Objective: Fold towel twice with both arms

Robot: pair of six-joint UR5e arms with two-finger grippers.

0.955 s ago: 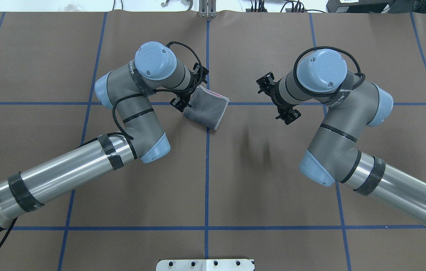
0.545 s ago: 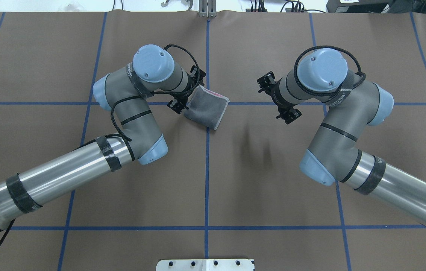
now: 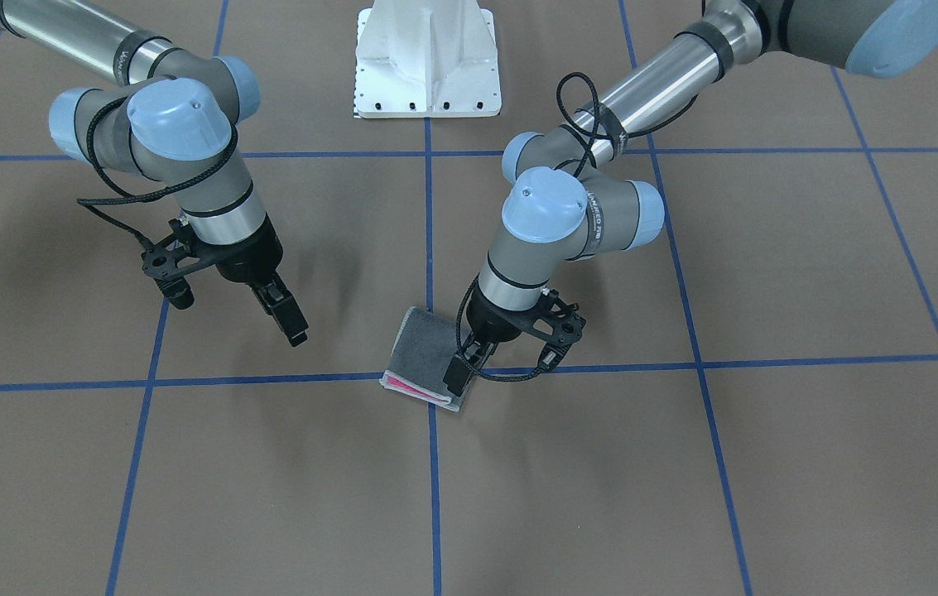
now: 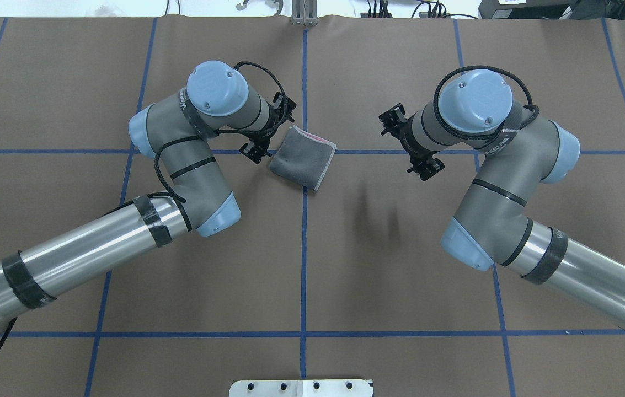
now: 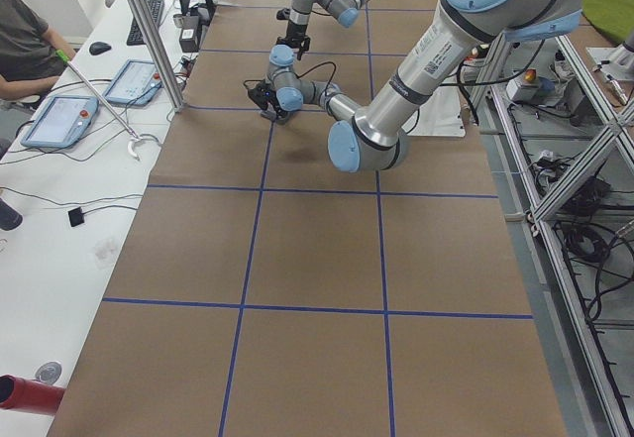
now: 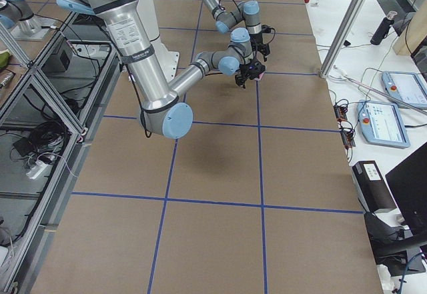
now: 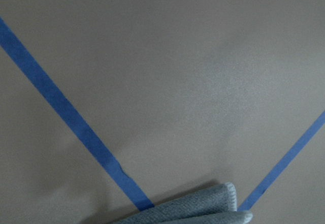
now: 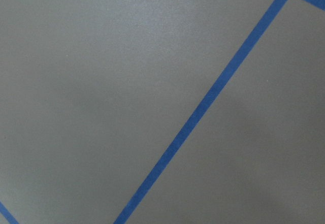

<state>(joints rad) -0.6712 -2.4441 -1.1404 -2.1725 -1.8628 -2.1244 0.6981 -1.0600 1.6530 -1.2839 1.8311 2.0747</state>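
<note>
The towel (image 4: 302, 157) lies folded into a small square near the table's centre cross, dark grey face up, with a pink layer showing along its far edge (image 3: 412, 386). A grey corner of the towel (image 7: 203, 211) shows at the bottom of the left wrist view. My left gripper (image 3: 462, 366) hangs just over the towel's left edge, fingers apart and holding nothing. My right gripper (image 3: 285, 314) hovers open and empty above bare table, well to the towel's right. From overhead, both grippers are mostly hidden under their wrists.
The brown table cover (image 4: 389, 264) carries a grid of blue tape lines (image 4: 304, 248). The white pedestal base (image 3: 427, 58) stands at the robot's side. Past the table's far edge, a person sits at a bench with tablets (image 5: 59, 120).
My left arm has shifted slightly to the left, still over the towel's edge. The towel lies where it was. My right arm has barely moved.
</note>
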